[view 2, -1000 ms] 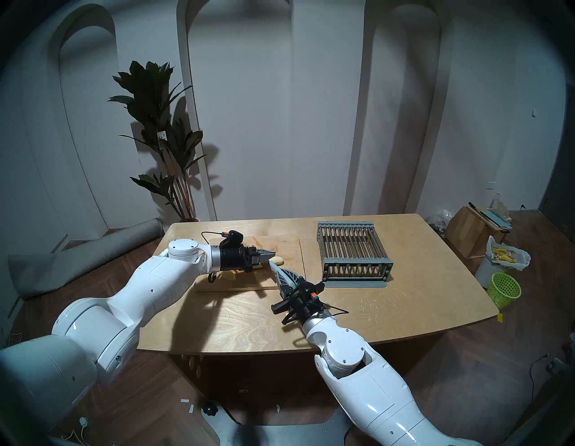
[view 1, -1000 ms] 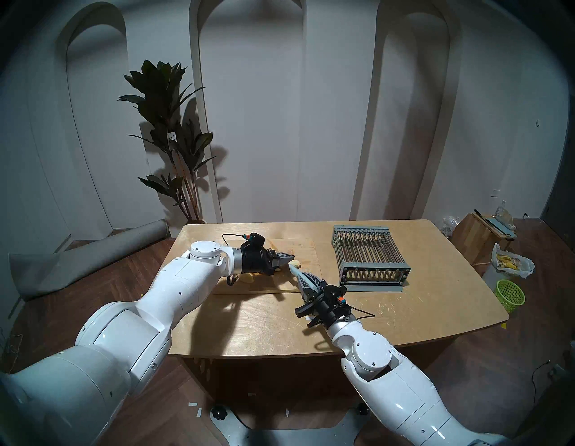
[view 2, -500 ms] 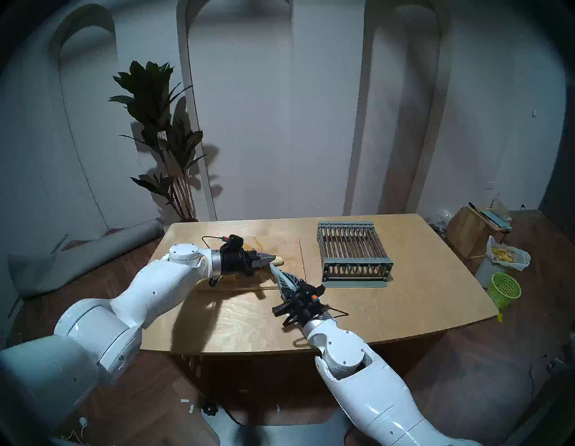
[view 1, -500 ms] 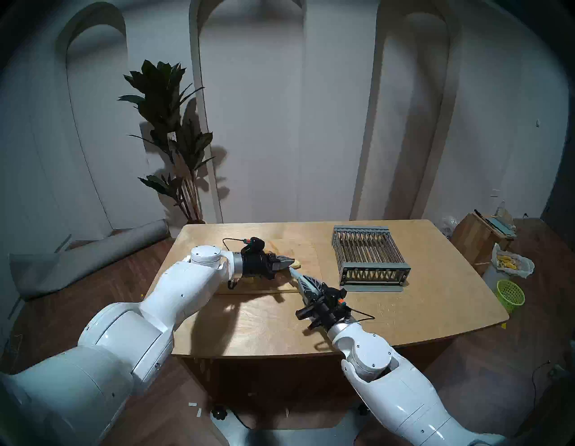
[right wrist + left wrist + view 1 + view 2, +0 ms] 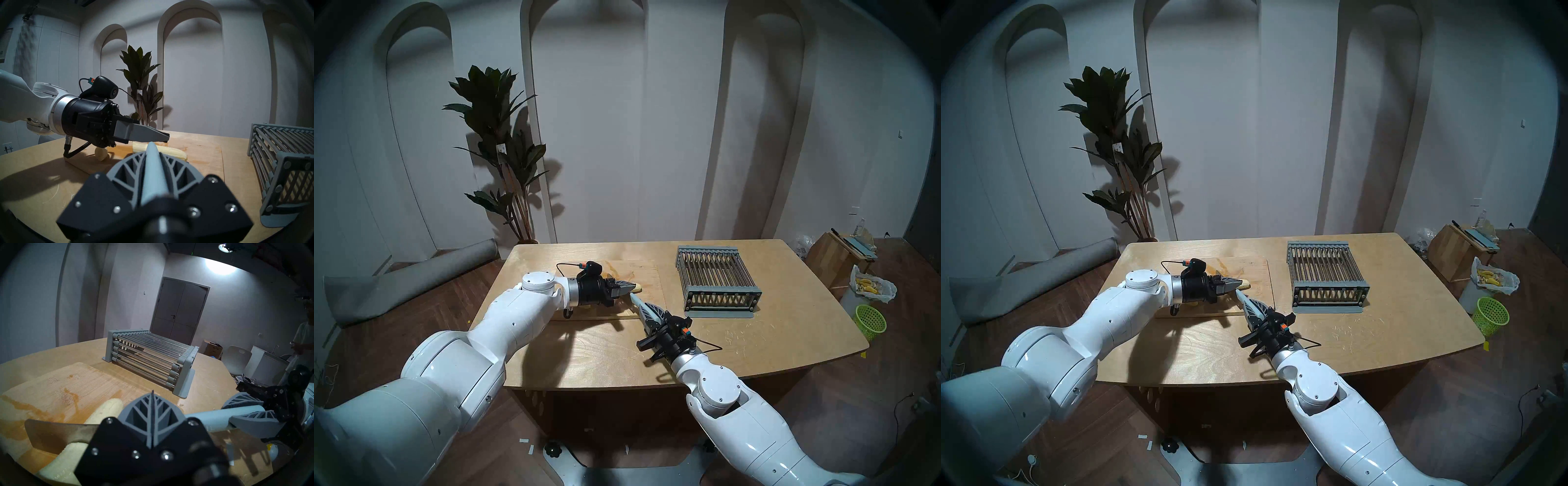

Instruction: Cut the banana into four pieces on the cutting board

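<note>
The peeled banana lies on the cutting board, also in the right head view. My left gripper is shut, its joined fingertips resting on the back of a knife blade. My right gripper is shut on the pale grey handle of the knife. The knife blade stands across the banana, with a further length of banana on its near side. A short cut piece lies on the board under my left wrist.
A grey slatted rack stands on the table to the right of the board. On the floor to the right are a green basket and a white bag of peels. A person stands at the far right.
My left gripper has come down a little with the knife, and its wrist now hides the cut piece in the head views. The right gripper and knife have shifted slightly lower.
</note>
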{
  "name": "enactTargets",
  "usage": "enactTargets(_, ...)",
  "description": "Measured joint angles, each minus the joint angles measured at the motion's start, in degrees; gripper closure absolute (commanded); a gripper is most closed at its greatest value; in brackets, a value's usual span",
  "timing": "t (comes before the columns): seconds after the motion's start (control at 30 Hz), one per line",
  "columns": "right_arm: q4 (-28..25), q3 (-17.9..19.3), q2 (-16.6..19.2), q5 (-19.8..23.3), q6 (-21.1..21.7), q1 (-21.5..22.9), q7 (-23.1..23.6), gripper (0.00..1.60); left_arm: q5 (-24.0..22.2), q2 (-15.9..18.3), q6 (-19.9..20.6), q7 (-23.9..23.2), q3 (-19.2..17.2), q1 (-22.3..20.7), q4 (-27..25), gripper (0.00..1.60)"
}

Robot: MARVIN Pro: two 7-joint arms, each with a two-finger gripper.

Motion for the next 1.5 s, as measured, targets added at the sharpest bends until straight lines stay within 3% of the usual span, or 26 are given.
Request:
enactTargets(0.73,0.4,-0.1,0.0,0.0,0.3,0.0,0.0,1.6,-1.2,0.2,-0.8,-1.1,0.0,0.8,0.1,1.6)
enactTargets(1.07,-0.8,0.7,-0.5,2.9,2.5,0.8,1.6,1.6,-3.1,0.8,1.0,-0.6,-2.3,0.6,1.3,1.6)
enactTargets(1.5,-2.2,2.3,-1.4,7.9,6.3,1.0,2.9,1.6,-3.3,2.0,2.4,-1.0,-2.9,0.5,0.3,1.6)
